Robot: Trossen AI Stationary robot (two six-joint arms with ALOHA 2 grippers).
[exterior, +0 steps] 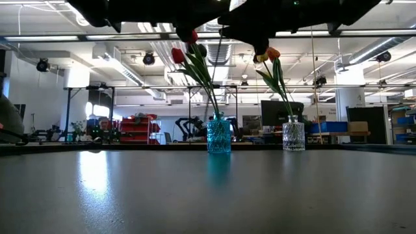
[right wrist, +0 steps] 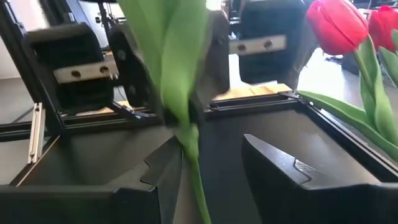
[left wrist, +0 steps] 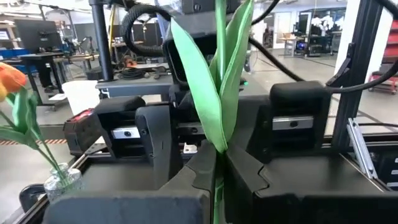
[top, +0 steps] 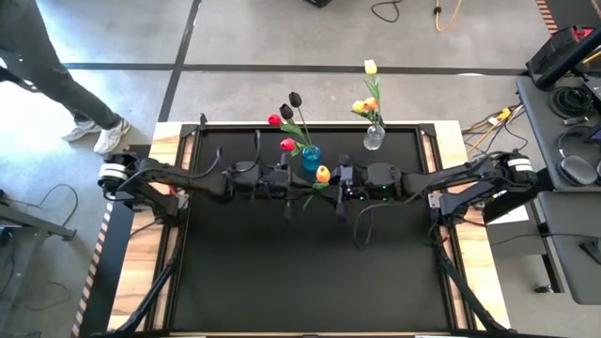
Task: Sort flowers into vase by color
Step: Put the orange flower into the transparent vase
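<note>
Both arms meet over the middle of the dark desk [top: 300,282], sharing one orange-headed tulip [top: 323,174] between them, which looks like a handover. The left hand [left wrist: 214,165] is pressed together on the stem, its fingers meeting around the green leaves. The right hand [right wrist: 205,162] is spread, with the same stem running through the gap between its fingers, seemingly not yet clamped. Behind them, toward the far edge, the blue vase [top: 311,157] holds red and near-black tulips, and the clear vase [top: 374,139] holds yellow and orange ones, so the held flower probably belongs in the clear vase, on the right arm's side.
</note>
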